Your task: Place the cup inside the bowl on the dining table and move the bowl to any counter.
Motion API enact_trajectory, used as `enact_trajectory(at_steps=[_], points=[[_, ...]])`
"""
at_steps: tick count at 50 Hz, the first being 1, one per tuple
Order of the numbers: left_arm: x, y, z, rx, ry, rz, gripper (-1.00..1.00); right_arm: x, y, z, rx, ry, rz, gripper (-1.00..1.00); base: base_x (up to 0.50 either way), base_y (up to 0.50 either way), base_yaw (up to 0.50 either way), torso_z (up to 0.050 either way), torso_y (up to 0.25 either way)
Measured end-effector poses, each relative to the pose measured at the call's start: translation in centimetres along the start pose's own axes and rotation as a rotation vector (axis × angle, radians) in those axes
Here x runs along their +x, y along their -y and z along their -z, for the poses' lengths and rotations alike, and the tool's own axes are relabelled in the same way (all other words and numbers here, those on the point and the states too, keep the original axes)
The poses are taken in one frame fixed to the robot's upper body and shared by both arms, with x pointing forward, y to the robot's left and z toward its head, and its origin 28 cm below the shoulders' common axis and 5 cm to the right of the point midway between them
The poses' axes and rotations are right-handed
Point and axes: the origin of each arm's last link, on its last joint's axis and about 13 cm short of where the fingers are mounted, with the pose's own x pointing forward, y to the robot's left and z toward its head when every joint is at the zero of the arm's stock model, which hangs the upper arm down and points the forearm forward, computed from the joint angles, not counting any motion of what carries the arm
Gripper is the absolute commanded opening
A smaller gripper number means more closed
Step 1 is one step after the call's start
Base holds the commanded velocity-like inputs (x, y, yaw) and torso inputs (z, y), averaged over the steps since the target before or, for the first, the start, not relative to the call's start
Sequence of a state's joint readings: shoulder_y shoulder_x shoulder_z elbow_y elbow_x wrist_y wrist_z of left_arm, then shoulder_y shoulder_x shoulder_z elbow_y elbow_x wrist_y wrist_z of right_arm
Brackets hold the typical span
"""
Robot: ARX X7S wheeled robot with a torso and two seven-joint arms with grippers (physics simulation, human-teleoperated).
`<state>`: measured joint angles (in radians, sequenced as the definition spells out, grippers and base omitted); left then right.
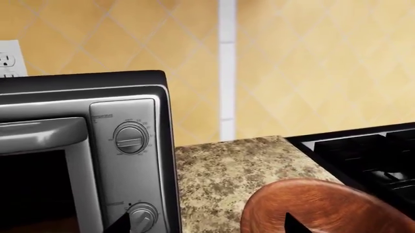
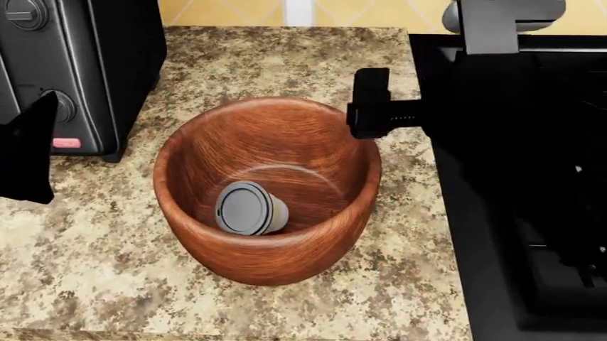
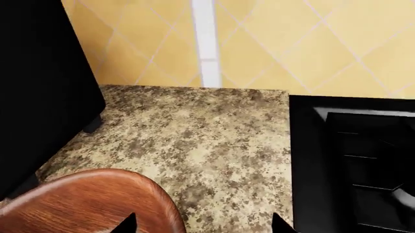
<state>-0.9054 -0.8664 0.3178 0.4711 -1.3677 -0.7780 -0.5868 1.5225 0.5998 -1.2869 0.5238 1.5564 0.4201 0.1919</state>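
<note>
The slim cream-white, grey-lidded cup (image 2: pixel 249 209) lies inside the deep reddish-brown wooden bowl (image 2: pixel 313 145), which sits on the brown-speckled granite counter (image 2: pixel 104 263) beside the toaster oven (image 2: pixel 85 64), both grippers spread clear, so only withdrawal remains.

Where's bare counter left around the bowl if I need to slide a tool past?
Bare counter lies in front of the toaster oven, and behind the bowl toward the wall. It is tight between bowl and stove, where the right tool sits at the rim. The cup lies inside.
</note>
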Motion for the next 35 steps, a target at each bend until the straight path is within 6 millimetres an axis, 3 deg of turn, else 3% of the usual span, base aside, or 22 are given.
enact_trajectory(at_steps=[14,24,35], points=[[0.6,0.3,-1.5,0.121,0.05,-0.079,1.0,-5.0,-1.2,-0.3,-0.042,0.397,0.094,1.0,0.0,0.0,0.0,0.0,0.0],[0.5,0.5,-1.6,0.158,0.147,-0.145,1.0,-7.1,-2.0,-0.8,-0.037,0.596,0.097,1.0,0.0,0.0,0.0,0.0,0.0],[0.1,0.4,-2.5,0.135,0.186,-0.174,1.0,-8.6,-2.7,-3.0,-0.069,0.692,0.071,1.0,0.0,0.0,0.0,0.0,0.0]])
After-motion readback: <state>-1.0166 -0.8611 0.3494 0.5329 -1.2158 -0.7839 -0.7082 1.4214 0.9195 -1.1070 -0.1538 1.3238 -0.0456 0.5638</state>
